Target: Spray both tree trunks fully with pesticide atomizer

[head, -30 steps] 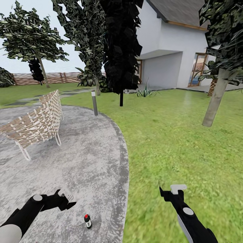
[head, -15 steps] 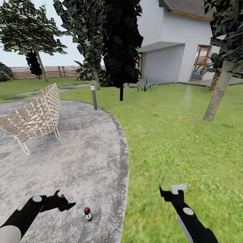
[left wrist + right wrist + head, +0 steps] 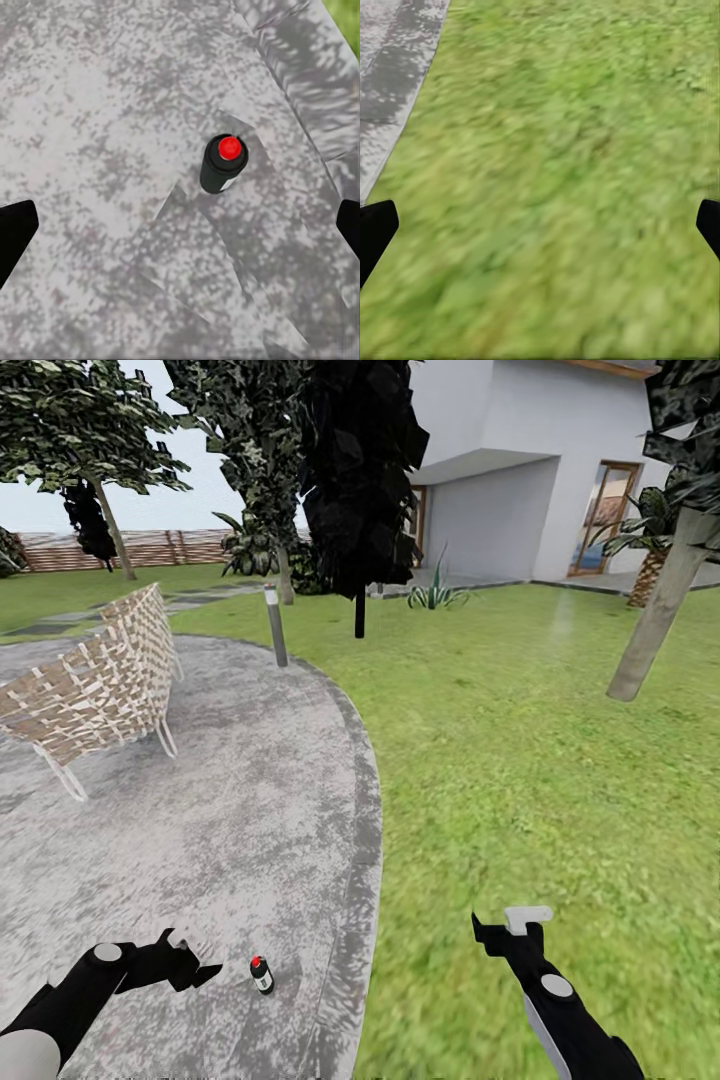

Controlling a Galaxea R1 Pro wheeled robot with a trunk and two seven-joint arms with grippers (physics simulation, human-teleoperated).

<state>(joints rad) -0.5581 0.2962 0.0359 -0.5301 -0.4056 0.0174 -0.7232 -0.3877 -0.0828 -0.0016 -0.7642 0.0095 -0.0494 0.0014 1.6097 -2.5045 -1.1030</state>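
Concrete paving, rough and speckled grey, makes up the floor (image 3: 230, 800) on the near left, and its rounded edge curves along the lawn of the garden (image 3: 520, 760). On that floor, close to the curved edge, the pesticide atomizer (image 3: 261, 975) stands upright, a small near-black bottle with a red top. The left hand (image 3: 190, 963) hangs just to the left of it, not touching; in the left wrist view the bottle (image 3: 223, 163) sits between the two dark fingertips at the picture's edges, which stand wide apart with nothing between them but paving. The right hand (image 3: 510, 928) hangs over the grass to the right of the paving edge, well apart from the bottle; its wrist view shows its fingertips (image 3: 375, 229) spread apart as well, over blurred lawn.

Farther back on the paving, a woven lattice chair (image 3: 100, 690) on thin white legs stands at the left, and a grey bollard (image 3: 274, 625) rises at the paving's far rim. Beyond it a black columnar tree (image 3: 360, 490) stands on the grass. At the far right a pale, mottled tree trunk (image 3: 660, 610) leans, with open lawn between it and the hands. Another tree (image 3: 100, 480) stands far left before the brown slat fence (image 3: 170, 547). A white house (image 3: 520, 500) closes the far side.
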